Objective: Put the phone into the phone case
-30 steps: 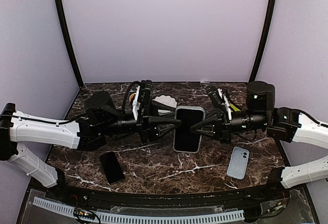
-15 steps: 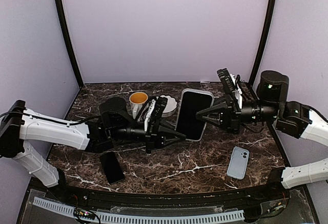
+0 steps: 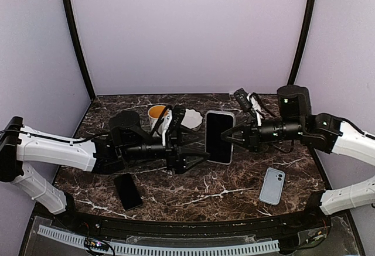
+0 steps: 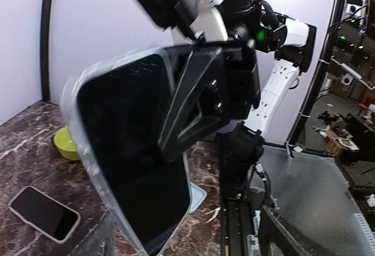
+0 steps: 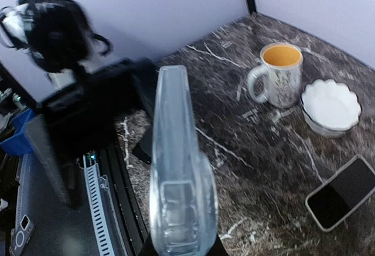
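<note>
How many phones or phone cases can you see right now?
4. A clear-cased phone in the right gripper, above mid-table; a dark phone lying front left; a pale blue one, phone or case unclear, front right. A fourth, with a dark screen, lies on the table behind the held one.

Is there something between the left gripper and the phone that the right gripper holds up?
Nothing visible. The left gripper is open just left of the phone, with only air between them. The mug and the bowl sit on the table behind them, out of the path.
</note>
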You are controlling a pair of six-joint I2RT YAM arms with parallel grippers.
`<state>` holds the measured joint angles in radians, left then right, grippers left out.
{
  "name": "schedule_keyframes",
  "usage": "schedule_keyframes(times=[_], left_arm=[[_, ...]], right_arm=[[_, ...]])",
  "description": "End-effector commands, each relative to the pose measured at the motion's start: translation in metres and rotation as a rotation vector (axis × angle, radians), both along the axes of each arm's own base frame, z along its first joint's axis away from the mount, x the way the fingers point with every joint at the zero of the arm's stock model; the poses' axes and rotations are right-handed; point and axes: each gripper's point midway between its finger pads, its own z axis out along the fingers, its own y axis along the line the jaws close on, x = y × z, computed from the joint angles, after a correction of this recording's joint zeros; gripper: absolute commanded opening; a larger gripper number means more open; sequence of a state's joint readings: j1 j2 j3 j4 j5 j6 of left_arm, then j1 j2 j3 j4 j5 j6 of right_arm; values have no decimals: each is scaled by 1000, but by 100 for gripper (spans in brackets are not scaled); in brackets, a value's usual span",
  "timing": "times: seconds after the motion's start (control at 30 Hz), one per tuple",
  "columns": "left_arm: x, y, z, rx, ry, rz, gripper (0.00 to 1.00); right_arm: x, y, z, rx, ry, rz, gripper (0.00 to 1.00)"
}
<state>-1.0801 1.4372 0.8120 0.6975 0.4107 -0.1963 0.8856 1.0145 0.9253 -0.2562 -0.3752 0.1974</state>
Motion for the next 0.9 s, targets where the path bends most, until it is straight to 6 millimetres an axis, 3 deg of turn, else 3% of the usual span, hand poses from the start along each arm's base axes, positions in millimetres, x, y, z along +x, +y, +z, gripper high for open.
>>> schedule_keyframes(times=[0.0,0.2,0.43,0.67,0.73,0.8,0.87], left_arm=[[35,23,16,12,-31,241,90],[51,33,9,40,-9,310,92],[50,31,-1,69,13,299,92],[51,34,-3,79,3,310,92],[51,34,-4,82,1,311,92],[52,33,-4,84,0,310,92],[51,33,-4,82,2,307,92]], right_arm=[[31,-14,-63,-108,232,-146,0],[43,-16,-140,-168,559,-160,0],[55,-17,-181,-178,743,-166,0],[52,-24,-214,-156,912,-157,1],[52,-28,-222,-184,920,-177,11],[56,-36,-235,-233,921,-231,29],[59,-48,-250,-308,912,-295,34]])
